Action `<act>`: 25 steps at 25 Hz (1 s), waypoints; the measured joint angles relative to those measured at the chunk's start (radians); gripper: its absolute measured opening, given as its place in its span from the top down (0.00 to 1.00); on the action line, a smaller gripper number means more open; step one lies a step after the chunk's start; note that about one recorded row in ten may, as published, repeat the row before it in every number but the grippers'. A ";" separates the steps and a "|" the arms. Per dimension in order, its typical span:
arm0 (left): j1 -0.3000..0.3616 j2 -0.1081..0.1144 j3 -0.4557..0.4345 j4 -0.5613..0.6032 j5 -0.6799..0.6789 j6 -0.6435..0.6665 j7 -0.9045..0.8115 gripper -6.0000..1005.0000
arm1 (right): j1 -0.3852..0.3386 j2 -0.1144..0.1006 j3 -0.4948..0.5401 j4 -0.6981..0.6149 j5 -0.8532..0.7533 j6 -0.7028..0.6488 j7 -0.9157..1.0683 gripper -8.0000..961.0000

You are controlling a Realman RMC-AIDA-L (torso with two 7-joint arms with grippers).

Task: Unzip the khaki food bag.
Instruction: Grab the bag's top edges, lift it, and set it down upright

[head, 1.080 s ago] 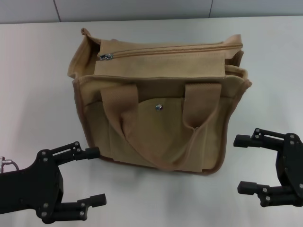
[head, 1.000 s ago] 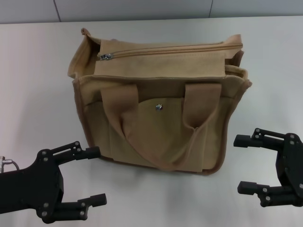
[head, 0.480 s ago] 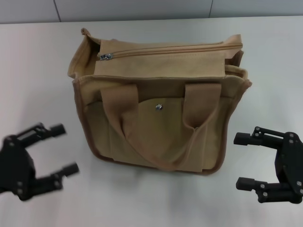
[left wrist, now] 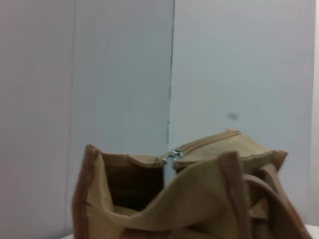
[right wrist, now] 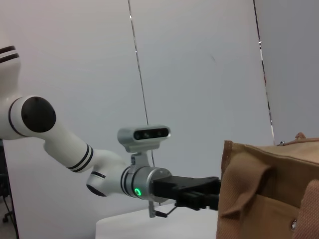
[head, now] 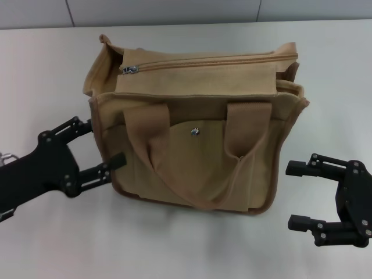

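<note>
The left hand (head: 99, 148), fingers spread, reaches the khaki food bag (head: 197, 157) side to brace it; the right hand (head: 299, 195) waits spread nearby

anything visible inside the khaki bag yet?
No. The khaki food bag has its top zipper closed, pull at the robot's left end, so the contents are hidden. Left gripper is beside it, open.

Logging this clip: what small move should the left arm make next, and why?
Probably close the open left pincer on the bag's left side edge to hold it. The boxy tan canvas bag is zipped shut, and that pincer sits low at its left side. The right pincer waits open.
</note>
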 joint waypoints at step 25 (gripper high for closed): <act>-0.029 -0.007 -0.029 -0.162 -0.133 -0.063 0.178 0.77 | -0.011 0.000 0.028 0.010 0.072 0.014 -0.002 0.14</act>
